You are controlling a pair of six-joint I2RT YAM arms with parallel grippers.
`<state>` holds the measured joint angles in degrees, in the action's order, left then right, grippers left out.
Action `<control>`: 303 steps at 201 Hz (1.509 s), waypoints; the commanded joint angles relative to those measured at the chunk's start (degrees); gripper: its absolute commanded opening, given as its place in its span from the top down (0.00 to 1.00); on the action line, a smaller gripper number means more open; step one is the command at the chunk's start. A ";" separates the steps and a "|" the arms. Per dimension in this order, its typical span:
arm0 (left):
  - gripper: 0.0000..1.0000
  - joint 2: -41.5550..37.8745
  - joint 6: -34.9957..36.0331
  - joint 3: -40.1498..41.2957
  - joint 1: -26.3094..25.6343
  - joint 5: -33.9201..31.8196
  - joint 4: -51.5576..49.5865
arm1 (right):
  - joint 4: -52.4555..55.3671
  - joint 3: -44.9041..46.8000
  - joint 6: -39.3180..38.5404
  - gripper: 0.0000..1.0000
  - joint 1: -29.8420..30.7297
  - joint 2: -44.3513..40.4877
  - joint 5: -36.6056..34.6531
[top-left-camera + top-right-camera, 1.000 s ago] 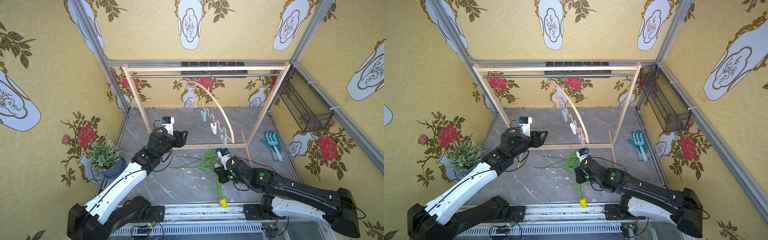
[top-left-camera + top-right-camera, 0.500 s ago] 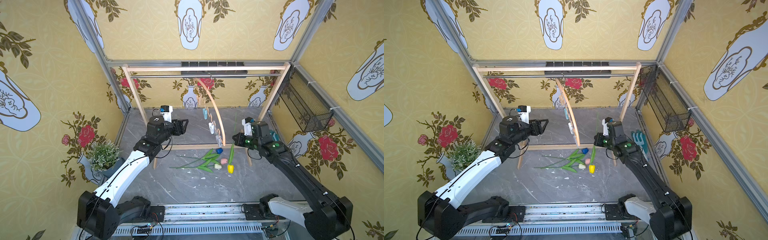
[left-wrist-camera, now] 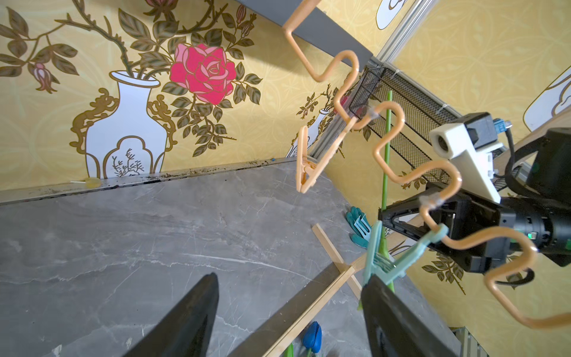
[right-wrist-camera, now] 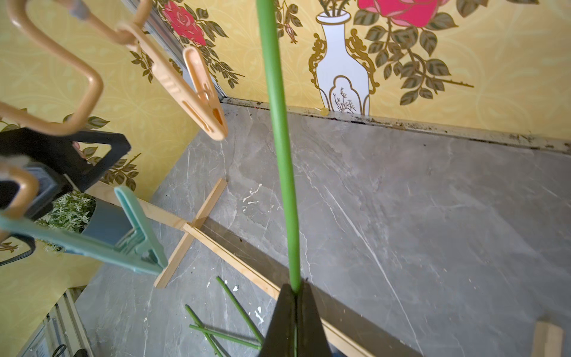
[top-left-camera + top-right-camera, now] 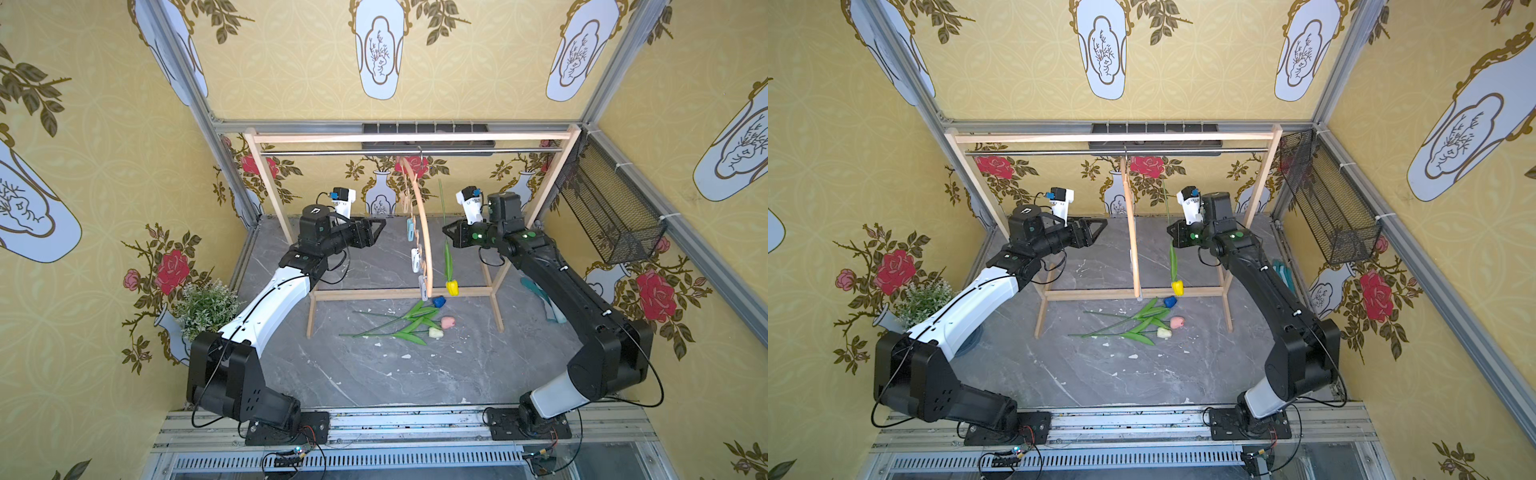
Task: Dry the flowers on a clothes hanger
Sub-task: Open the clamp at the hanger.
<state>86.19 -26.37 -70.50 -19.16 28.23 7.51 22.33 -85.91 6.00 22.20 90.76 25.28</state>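
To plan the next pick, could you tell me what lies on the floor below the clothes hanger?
The blue tulip, pink tulip and white tulip lie there; their leaves hide where the stems cross.

Wooden rack (image 5: 411, 136), potted plant (image 5: 205, 305), black wire basket (image 5: 615, 224), teal garden tools (image 5: 540, 296).

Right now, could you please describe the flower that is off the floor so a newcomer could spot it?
Look at the wooden rack at the back, where the clothes hanger hangs. Beside the hanger, the right gripper pinches a green stem. It is the yellow tulip, dangling head down, while the blue tulip, pink tulip and white tulip lie on the floor.
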 commanded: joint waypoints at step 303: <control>0.14 14.83 6.41 -12.09 2.73 20.28 6.85 | 1.62 -15.64 -4.94 1.00 5.46 13.65 6.07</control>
<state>100.14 -22.06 -81.65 -16.51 47.62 14.87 24.27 -100.57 1.65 27.05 103.85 30.28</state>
